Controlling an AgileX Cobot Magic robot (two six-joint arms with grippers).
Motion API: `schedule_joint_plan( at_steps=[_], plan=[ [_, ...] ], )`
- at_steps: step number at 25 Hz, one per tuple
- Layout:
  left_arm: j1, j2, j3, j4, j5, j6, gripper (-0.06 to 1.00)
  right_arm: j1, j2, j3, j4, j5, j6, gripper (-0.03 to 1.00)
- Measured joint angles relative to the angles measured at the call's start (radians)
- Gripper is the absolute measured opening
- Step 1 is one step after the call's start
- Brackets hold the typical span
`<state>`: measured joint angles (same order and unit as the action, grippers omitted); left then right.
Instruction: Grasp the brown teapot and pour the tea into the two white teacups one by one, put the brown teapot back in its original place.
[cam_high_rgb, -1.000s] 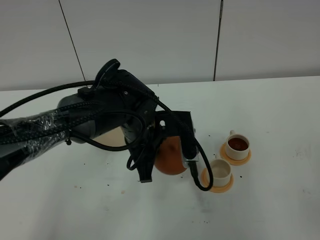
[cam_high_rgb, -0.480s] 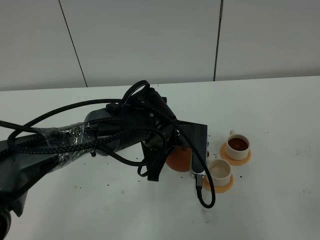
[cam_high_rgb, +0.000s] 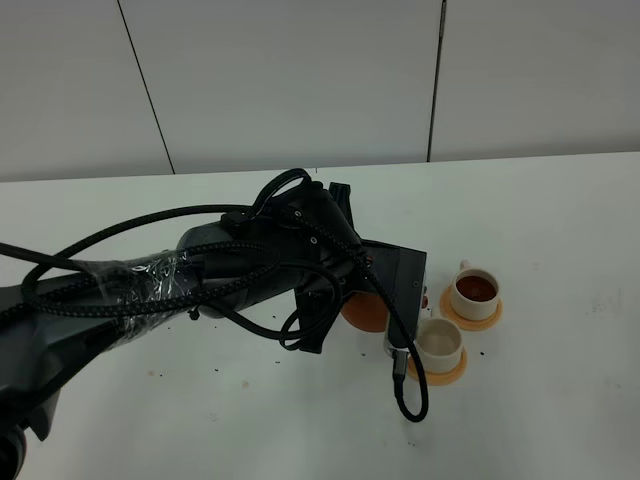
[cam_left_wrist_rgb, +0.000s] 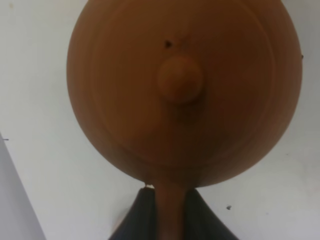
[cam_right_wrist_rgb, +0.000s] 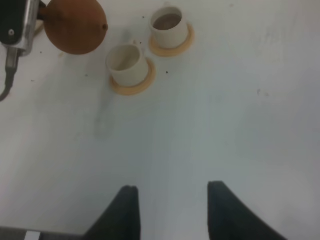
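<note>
The left tool (cam_left_wrist_rgb: 170, 194) is closed on the teapot (cam_left_wrist_rgb: 185, 90): its 2 dark fingers (cam_left_wrist_rgb: 145, 210) pinch the straight side handle from either side, and the wrist view looks straight down on the round lid and its knob

In the high view the left arm reaches across the white bench (cam_high_rgb: 560, 220) toward the right, wrapped in braided black cables, and hides most of the pot. Only a rounded reddish-brown part of the teapot (cam_high_rgb: 364, 313) shows beneath the wrist, just left of the nearer cup. The pot hangs clear of the bench

The 2 cups stand close together on the right, each on its own orange coaster. The nearer cup (cam_high_rgb: 438, 343) is empty, its cream inside bare, and sits on the nearer coaster (cam_high_rgb: 444, 376). The farther cup (cam_high_rgb: 474, 292) holds dark brown tea and sits on the farther coaster (cam_high_rgb: 492, 317). A black cable (cam_high_rgb: 408, 392) loops down from the wrist onto the bench just left of the nearer coaster

The right tool (cam_right_wrist_rgb: 172, 187) is wide open with nothing between its fingers, over bare bench well apart from the cups. Its camera shows the teapot (cam_right_wrist_rgb: 75, 25) beside the empty cup (cam_right_wrist_rgb: 126, 59), with the filled cup (cam_right_wrist_rgb: 168, 24) just beyond. Small dark specks lie scattered on the bench around them
</note>
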<state>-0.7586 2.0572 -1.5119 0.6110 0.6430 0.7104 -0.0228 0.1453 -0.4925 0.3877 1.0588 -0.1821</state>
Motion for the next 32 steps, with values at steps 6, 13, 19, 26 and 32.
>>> schedule_joint_plan(
  at_steps=[6,13,19,26,32],
  plan=[
    [-0.015,0.012,0.000,0.044,-0.010,0.000,0.17,0.000,0.000,0.000,0.000,0.000,0.000,0.31],
    [-0.033,0.024,0.000,0.103,-0.013,-0.004,0.17,0.000,0.000,0.000,0.000,0.000,0.000,0.31],
    [-0.050,0.036,0.000,0.154,-0.013,-0.005,0.17,0.000,0.000,0.000,0.000,0.000,0.000,0.31],
    [-0.064,0.036,0.000,0.252,-0.013,-0.020,0.17,0.000,0.000,0.000,0.000,0.000,0.000,0.31],
    [-0.064,0.036,0.000,0.281,-0.016,-0.022,0.17,0.000,0.000,0.000,0.000,0.000,0.000,0.31]
  ],
)
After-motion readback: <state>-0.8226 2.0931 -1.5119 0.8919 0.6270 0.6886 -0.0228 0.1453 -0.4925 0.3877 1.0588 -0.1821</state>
